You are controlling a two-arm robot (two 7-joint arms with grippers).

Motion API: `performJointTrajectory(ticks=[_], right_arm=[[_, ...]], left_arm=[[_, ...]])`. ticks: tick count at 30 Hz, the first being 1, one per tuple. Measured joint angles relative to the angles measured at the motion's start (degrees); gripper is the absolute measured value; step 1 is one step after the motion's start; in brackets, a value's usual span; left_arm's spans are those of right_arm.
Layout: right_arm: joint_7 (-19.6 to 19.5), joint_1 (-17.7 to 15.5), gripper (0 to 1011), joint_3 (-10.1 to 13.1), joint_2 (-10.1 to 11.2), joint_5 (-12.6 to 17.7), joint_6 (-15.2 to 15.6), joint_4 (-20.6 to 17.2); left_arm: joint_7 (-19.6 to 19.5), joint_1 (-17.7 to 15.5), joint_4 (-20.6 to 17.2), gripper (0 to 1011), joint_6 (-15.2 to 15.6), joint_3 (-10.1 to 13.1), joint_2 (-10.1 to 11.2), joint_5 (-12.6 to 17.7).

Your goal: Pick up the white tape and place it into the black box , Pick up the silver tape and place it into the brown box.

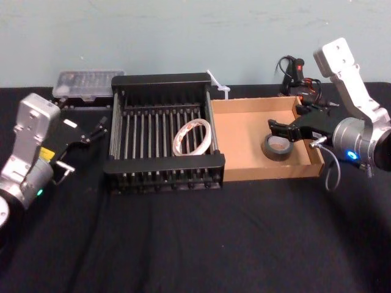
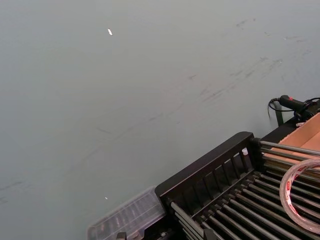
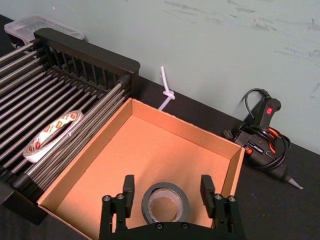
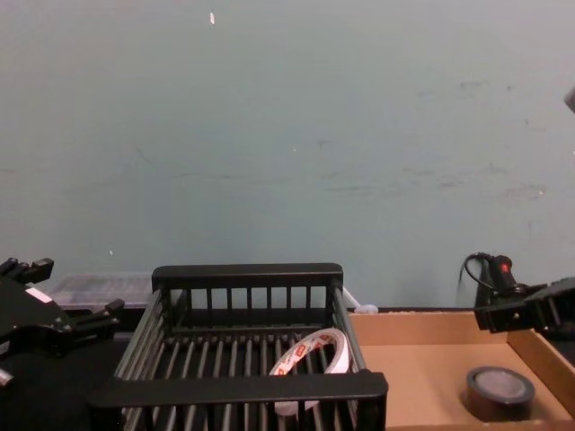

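Note:
The silver tape [image 1: 278,148] lies flat on the floor of the brown box [image 1: 241,137], near its right wall. My right gripper [image 1: 280,135] hangs open, its fingers [image 3: 129,192] well above the silver tape [image 3: 165,202]. The white tape [image 1: 192,135] leans tilted on the bars inside the black box [image 1: 164,163], toward its right side. From the chest view the white tape [image 4: 314,355] and silver tape [image 4: 499,388] each rest in their boxes. My left gripper [image 1: 91,131] is parked, open, left of the black box.
A clear plastic case [image 1: 88,82] sits behind the black box's left corner. A glue gun [image 3: 262,130] with its cable lies behind the brown box, and a white knotted tie [image 1: 219,85] between the boxes at the back. Black cloth [image 1: 195,244] covers the table's front.

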Motion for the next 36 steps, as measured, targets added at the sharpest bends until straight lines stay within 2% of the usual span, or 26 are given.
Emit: performJointTrajectory(ticks=[7, 13, 21, 24, 31, 36], right_arm=[[0.0, 0.0, 1000, 0.0, 0.0, 0.0, 0.0, 0.0], [-0.4, -1.0, 1002, 0.7, -0.1, -0.8, -1.7, -0.8], [-4.1, -5.5, 1002, 3.2, -0.6, -4.0, -11.2, -3.3], [-5.6, -8.2, 1002, 4.0, -0.4, -5.9, -16.6, -4.1], [-8.6, -13.1, 1002, 5.0, -0.3, -9.3, -23.9, -5.0], [-10.6, -16.2, 1002, 5.9, -0.9, -10.9, -27.6, -5.1]], left_arm=[[0.0, 0.0, 0.0, 1001, 0.0, 0.0, 0.0, 0.0], [0.0, 0.0, 0.0, 1001, 0.0, 0.0, 0.0, 0.0], [0.0, 0.0, 0.0, 1001, 0.0, 0.0, 0.0, 0.0], [0.0, 0.0, 0.0, 1001, 0.0, 0.0, 0.0, 0.0], [0.0, 0.0, 0.0, 1001, 0.0, 0.0, 0.0, 0.0], [0.0, 0.0, 0.0, 1001, 0.0, 0.0, 0.0, 0.0]])
